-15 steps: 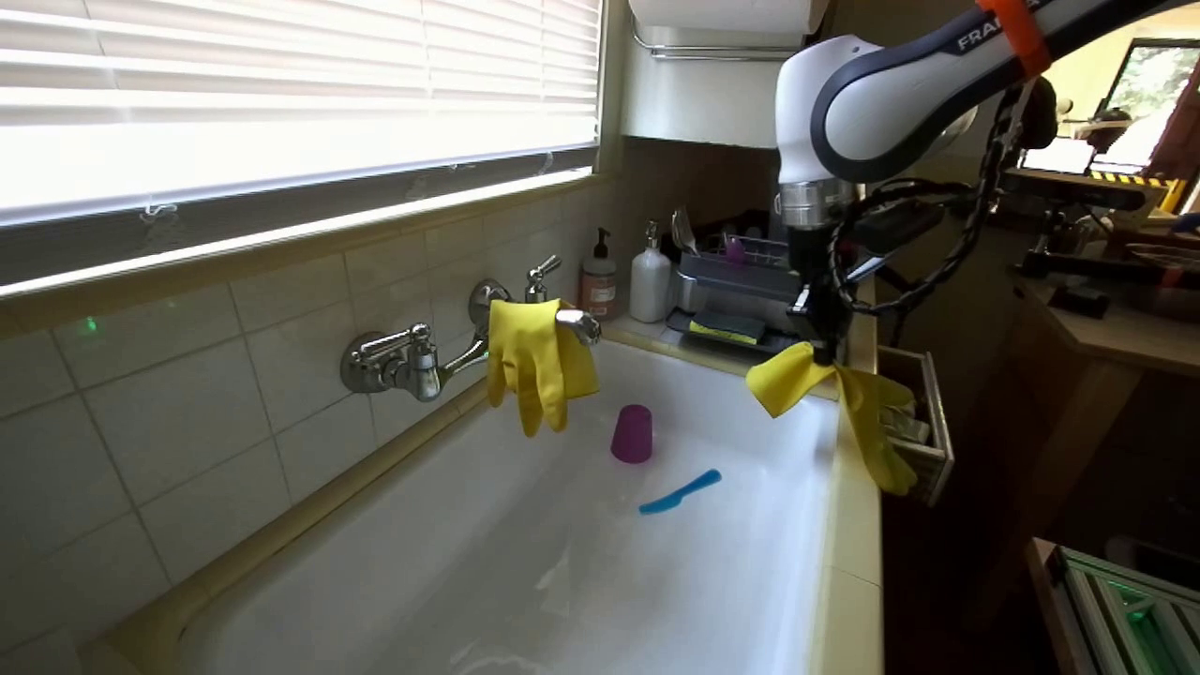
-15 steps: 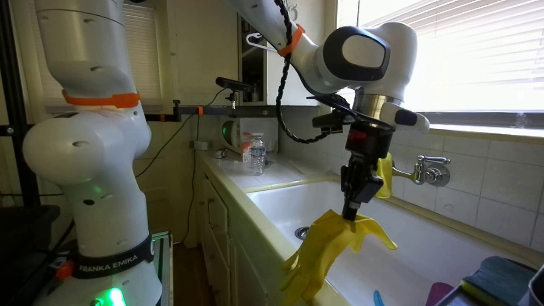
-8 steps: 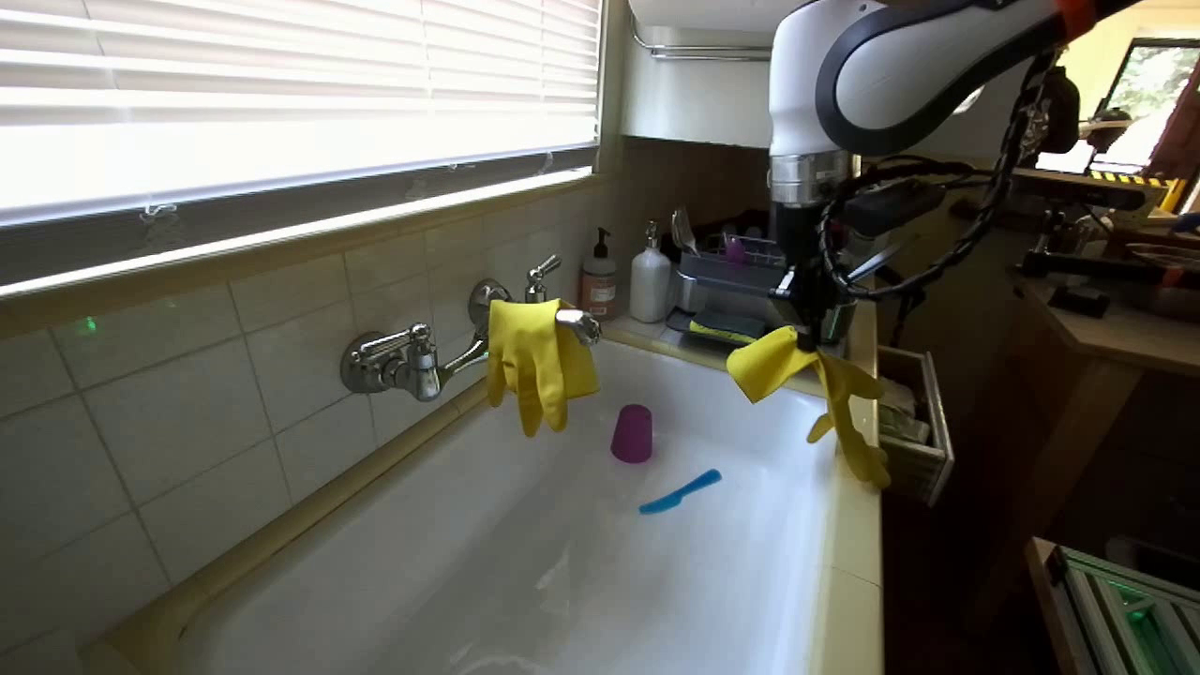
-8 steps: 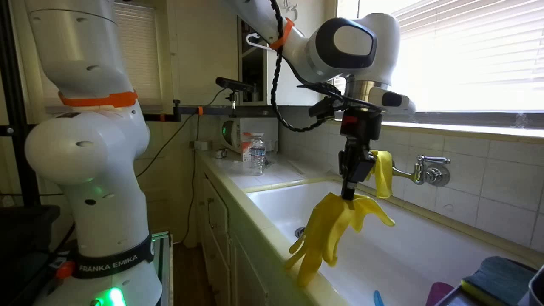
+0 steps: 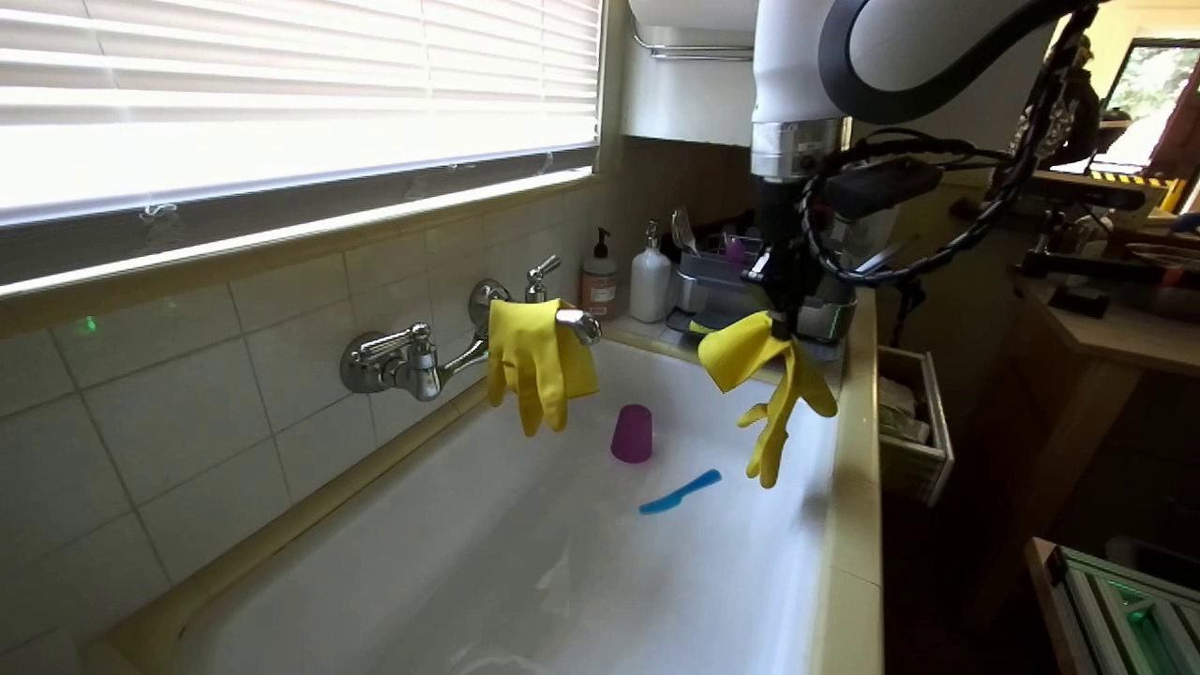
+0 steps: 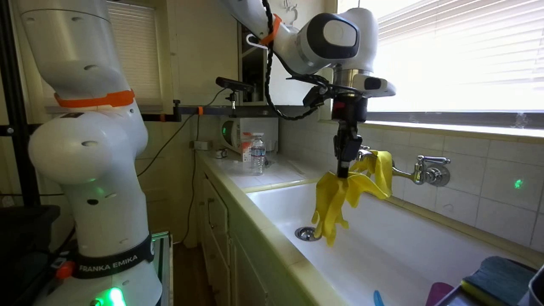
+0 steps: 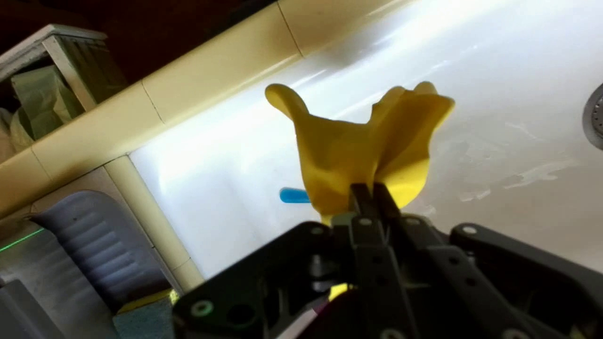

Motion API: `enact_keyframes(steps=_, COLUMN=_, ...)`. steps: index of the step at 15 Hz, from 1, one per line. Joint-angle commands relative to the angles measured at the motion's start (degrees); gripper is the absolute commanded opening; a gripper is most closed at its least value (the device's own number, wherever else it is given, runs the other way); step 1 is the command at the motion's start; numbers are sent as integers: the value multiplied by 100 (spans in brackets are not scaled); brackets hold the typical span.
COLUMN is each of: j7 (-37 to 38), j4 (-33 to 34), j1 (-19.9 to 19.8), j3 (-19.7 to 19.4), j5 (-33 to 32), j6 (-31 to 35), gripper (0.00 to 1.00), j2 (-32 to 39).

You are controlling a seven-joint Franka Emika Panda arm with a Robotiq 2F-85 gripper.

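My gripper [image 5: 782, 328] is shut on a yellow rubber glove [image 5: 792, 382], pinched near its middle. The glove's fingers hang down over the sink basin, and its cuff sticks out toward the faucet side. The gripper [image 6: 342, 173] and held glove [image 6: 330, 199] also show in the other camera's picture; in the wrist view the fingertips [image 7: 368, 189] close on the glove [image 7: 334, 146]. A second yellow glove [image 5: 527, 356] hangs draped over the chrome faucet [image 5: 579, 326]. A purple cup [image 5: 633, 434] and a blue plastic knife [image 5: 680, 492] lie in the basin below.
The white sink [image 5: 450, 572] has a raised tiled front edge [image 5: 848, 562]. An open drawer [image 5: 923, 450] juts out past it. Soap bottles [image 5: 650, 284] and a dish rack [image 5: 722, 281] stand at the far end. A sponge [image 6: 501, 278] and a drain [image 6: 307, 233] show too.
My gripper has risen and carried the glove from over the sink's front edge inward over the basin, toward the faucet. The glove stays held; the other objects have not moved.
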Motion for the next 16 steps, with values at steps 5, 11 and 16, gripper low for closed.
enact_keyframes(steps=5, j7=578, j4=253, j1=281, j3=343, j5=102, j6=-51, gripper=1, j2=-80)
enact_keyframes(steps=11, j7=956, j4=560, j1=468, j3=584, j5=178, j6=121, gripper=1, j2=-30)
enact_keyframes(steps=16, j7=1279, j4=802, j1=592, j3=755, j5=187, j6=407, gripper=1, j2=74)
